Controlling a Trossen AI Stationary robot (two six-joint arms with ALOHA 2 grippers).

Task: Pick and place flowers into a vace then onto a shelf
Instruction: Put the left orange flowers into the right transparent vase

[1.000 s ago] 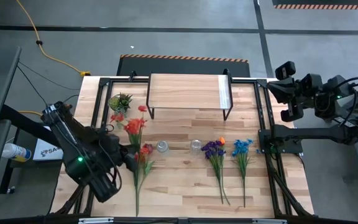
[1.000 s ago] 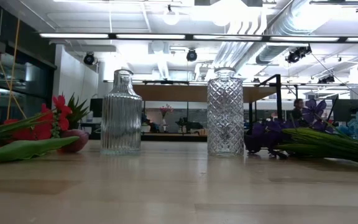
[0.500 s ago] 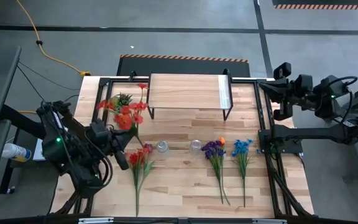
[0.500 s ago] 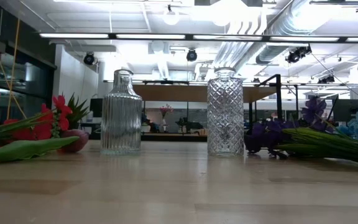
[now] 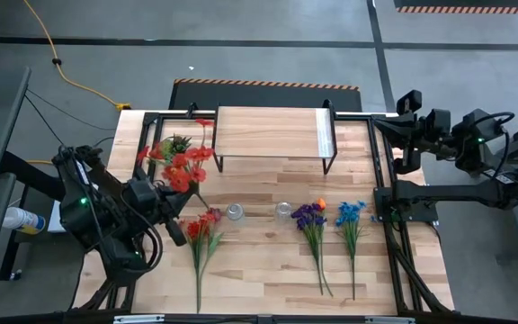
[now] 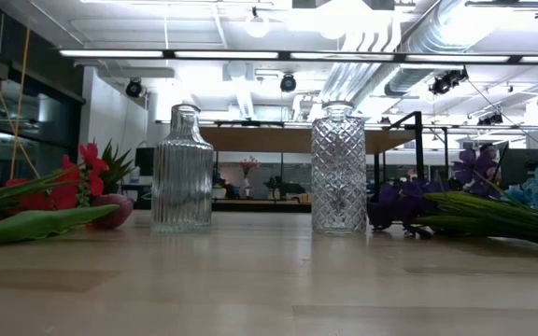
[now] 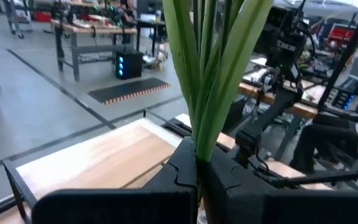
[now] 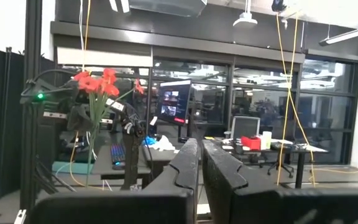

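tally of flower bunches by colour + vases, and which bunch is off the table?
Red bunches: 2, one held up in the left gripper, shut on its stems, one lying on the table
Purple bunch with an orange bloom: 1
Blue bunch: 1
Glass vases: 2
Total: 6

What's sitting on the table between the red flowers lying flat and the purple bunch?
Two clear glass bottles: a ribbed one and a diamond-cut one, standing apart, clearest in the low view.

Red flowers [image 5: 181, 166] top green stems in the black left pincer [image 7: 197, 180]; purple [image 5: 308, 216] and blue blooms [image 5: 351, 211] lie on the pale plank worktop [image 5: 268, 261]; one bottle [image 6: 338, 168] is diamond-patterned, another [image 6: 182, 170] ribbed.
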